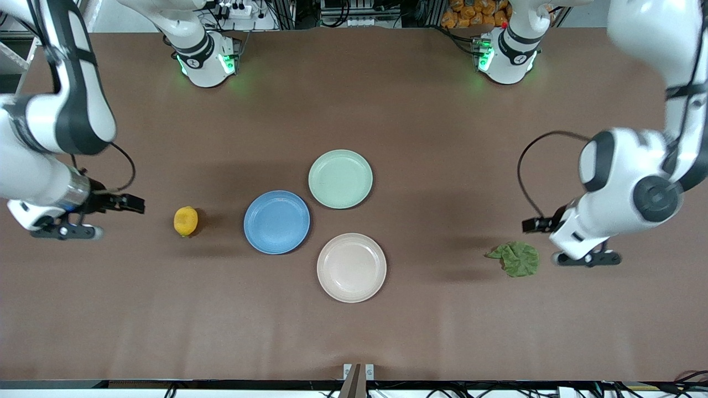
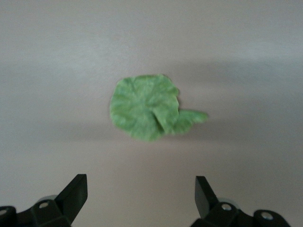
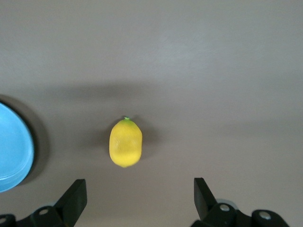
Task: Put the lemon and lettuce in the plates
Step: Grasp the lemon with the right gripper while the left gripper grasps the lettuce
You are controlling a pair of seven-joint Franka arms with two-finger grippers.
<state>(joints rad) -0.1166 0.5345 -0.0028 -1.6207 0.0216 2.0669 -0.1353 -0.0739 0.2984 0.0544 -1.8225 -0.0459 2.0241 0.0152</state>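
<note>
The brown desk (image 1: 442,138) holds three plates, one lettuce leaf and one lemon. The blue plate (image 1: 276,222), the cream plate (image 1: 351,267) and the mint plate (image 1: 340,179) sit close together in the middle, and all three are bare. The lettuce (image 1: 515,258) lies flat toward the left arm's end of the desk. The lemon (image 1: 186,221) lies toward the right arm's end, near the blue plate.

There are two arms. The left gripper (image 2: 141,201) hangs over the desk just beside the lettuce, its fingers wide and holding nothing. The right gripper (image 3: 140,201) hangs over the desk beside the lemon, its fingers wide and holding nothing too.

I think this is the reaching step, with nothing picked up yet. Next, each gripper needs to come over its own thing, go down and close on it.
</note>
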